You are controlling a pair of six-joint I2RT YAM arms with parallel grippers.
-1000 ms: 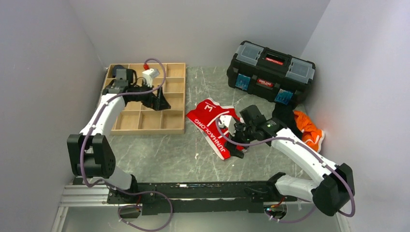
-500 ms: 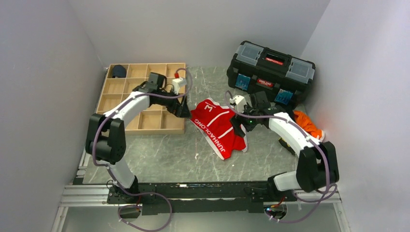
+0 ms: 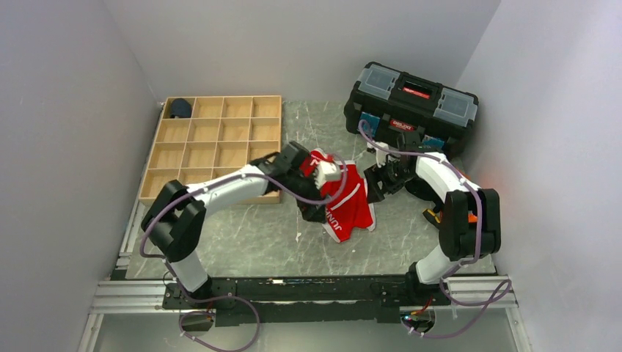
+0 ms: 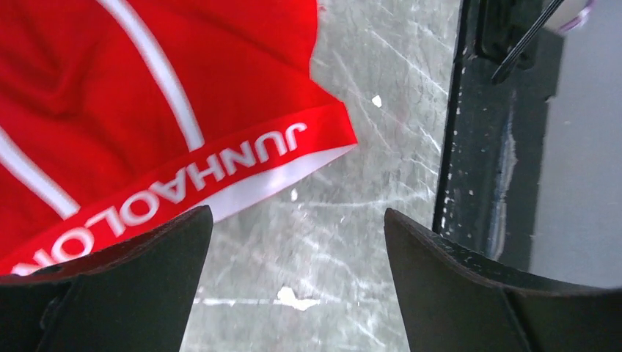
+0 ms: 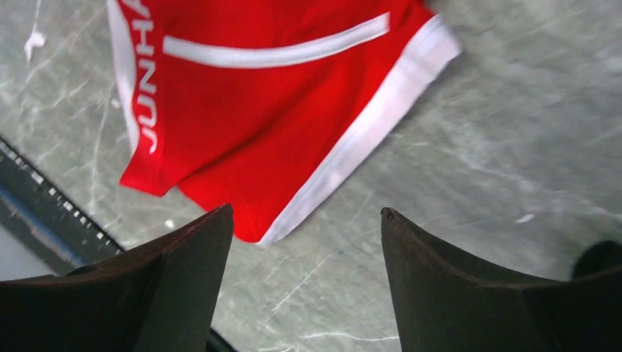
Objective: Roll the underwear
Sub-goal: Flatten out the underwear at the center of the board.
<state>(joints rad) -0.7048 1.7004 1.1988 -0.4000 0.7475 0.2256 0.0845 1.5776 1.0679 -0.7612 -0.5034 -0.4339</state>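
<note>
Within the last second the left arm had swung away from the wooden tray (image 3: pixel 213 139) and reached across to the underwear (image 3: pixel 352 202), while the right arm had shifted from the garment's near corner to its right edge. The underwear lay spread flat and unrolled on the table (image 3: pixel 249 238), between the two arms. The left gripper (image 4: pixel 297 220) hung wide open and empty just off the lettered waistband, with one finger (image 4: pixel 125 286) over the band's middle. The right gripper (image 5: pixel 306 216) was also open and held nothing, poised over the white-trimmed leg hem. From these views I could not tell whether either finger actually touched the cloth. Both arms now seemed placed to pinch an edge, so the rolling itself had probably not yet begun.
</note>
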